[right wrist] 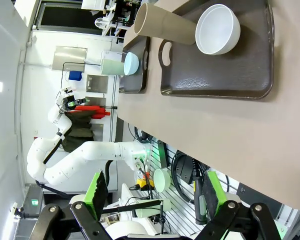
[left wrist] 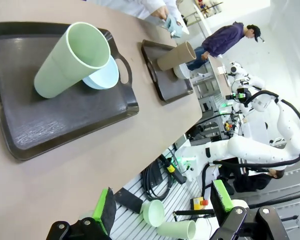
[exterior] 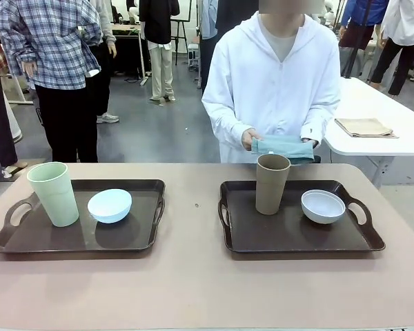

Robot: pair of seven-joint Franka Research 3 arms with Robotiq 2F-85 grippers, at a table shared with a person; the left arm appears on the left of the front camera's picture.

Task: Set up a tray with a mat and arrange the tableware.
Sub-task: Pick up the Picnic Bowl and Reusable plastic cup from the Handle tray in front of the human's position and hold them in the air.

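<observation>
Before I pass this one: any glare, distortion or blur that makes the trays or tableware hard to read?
Front view: even light, sharp, with a soft sheen on the left tray. Left wrist view: wide-angle tilt makes the pale green cup seem to lean, and the far background is washed out. Right wrist view: rolled sideways, a glare patch on the right tray, white bowl crisp.

Green cup (exterior: 54, 193), blue bowl (exterior: 110, 205); tan cup (exterior: 272, 184), white bowl (exterior: 323, 206); all upright

Front camera across table (exterior: 193, 289) toward person (exterior: 276, 83); wrist cameras off the near edge, trays (exterior: 55, 238) (exterior: 283, 233) common.
</observation>
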